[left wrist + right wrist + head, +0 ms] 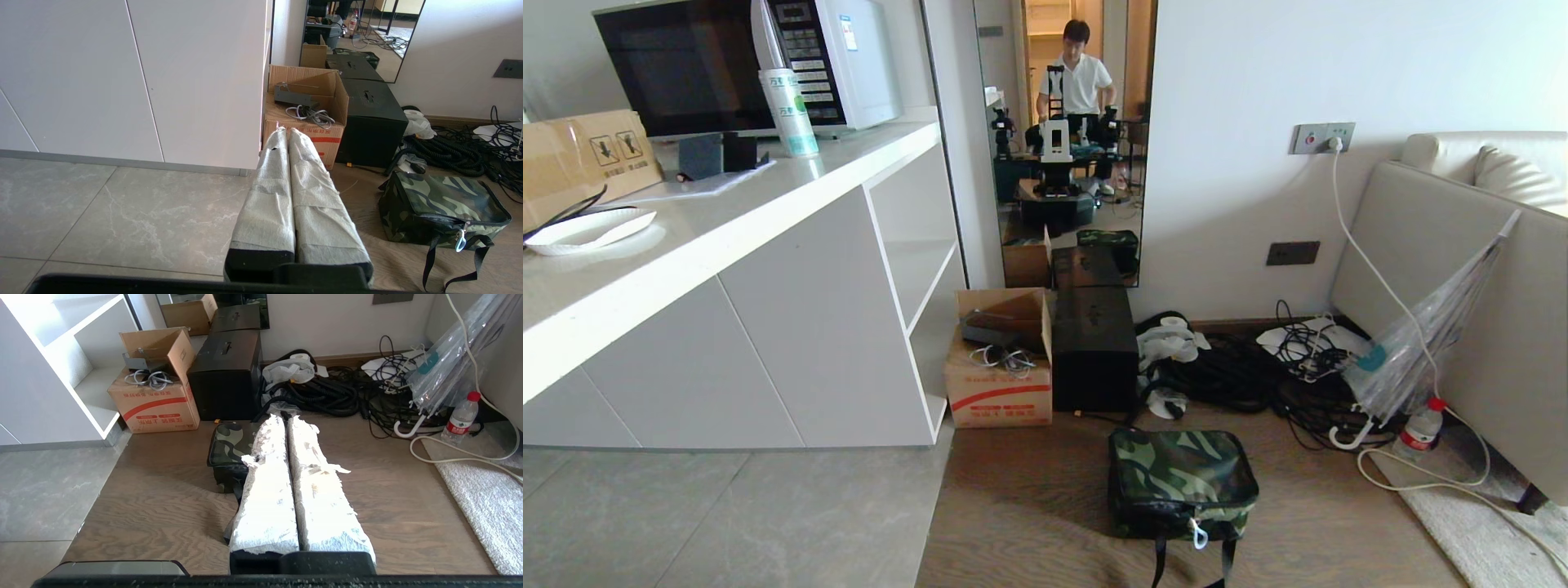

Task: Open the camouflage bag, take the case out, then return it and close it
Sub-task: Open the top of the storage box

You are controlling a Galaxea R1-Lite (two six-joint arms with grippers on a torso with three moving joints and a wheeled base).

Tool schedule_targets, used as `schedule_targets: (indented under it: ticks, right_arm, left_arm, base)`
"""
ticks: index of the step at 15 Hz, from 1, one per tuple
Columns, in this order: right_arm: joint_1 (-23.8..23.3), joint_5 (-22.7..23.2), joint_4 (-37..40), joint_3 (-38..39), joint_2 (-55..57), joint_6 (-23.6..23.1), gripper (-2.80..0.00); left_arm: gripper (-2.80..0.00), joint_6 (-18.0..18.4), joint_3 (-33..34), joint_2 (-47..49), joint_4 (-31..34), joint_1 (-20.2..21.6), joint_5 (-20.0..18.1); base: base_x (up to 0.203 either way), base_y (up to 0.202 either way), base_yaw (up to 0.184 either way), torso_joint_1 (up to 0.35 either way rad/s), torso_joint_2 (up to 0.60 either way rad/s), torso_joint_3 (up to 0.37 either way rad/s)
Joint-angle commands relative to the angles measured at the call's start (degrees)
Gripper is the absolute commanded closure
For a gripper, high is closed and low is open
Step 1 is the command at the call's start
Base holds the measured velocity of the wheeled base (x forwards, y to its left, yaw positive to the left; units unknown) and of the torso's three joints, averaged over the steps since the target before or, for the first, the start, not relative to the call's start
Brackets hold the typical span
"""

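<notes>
Wood floor (pixel 1029 506) | camouflage bag (pixel 1181 483) zipped, beyond both closed, empty hands: left hand (pixel 288 134), right hand (pixel 286 420)

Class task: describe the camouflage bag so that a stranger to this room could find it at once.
Find the tall wall mirror. On the floor below it stand a brown cardboard box and a black cube-shaped box. Nearer than these, alone on the wooden floor, lies the zipped green, black and tan camouflage bag, black straps trailing.

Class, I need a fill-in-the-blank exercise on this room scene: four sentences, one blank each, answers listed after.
1. The camouflage bag lies on the floor with its lid zipped ____.
2. The cardboard box beside the black box has a ____ stripe.
3. The umbrella leans against the ____.
4. The left pincer and right pincer are both ____.

Answers: shut; red; sofa; shut
</notes>
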Motion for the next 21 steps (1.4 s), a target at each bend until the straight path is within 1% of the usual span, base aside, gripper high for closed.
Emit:
schedule_targets:
  ticks: [1, 18, 21]
  right_arm:
    - [0.02, 0.04, 0.02, 0.02, 0.09, 0.01, 0.0]
    - [0.02, 0.04, 0.02, -0.07, 0.09, 0.01, 0.0]
    - [0.02, 0.04, 0.02, 0.01, 0.09, 0.01, 0.0]
  left_arm:
    - [0.0, -0.04, 0.53, -0.02, -0.03, 0.01, 0.05]
    - [0.0, 0.48, 0.44, -0.02, -0.03, 0.06, 0.22]
    - [0.0, 0.32, 0.52, -0.02, -0.03, 0.01, 0.22]
  base:
    - [0.0, 0.0, 0.0, 0.0, 0.0, 0.0]
    - [0.0, 0.0, 0.0, 0.0, 0.0, 0.0]
    - [0.0, 0.0, 0.0, 0.004, 0.0, -0.139]
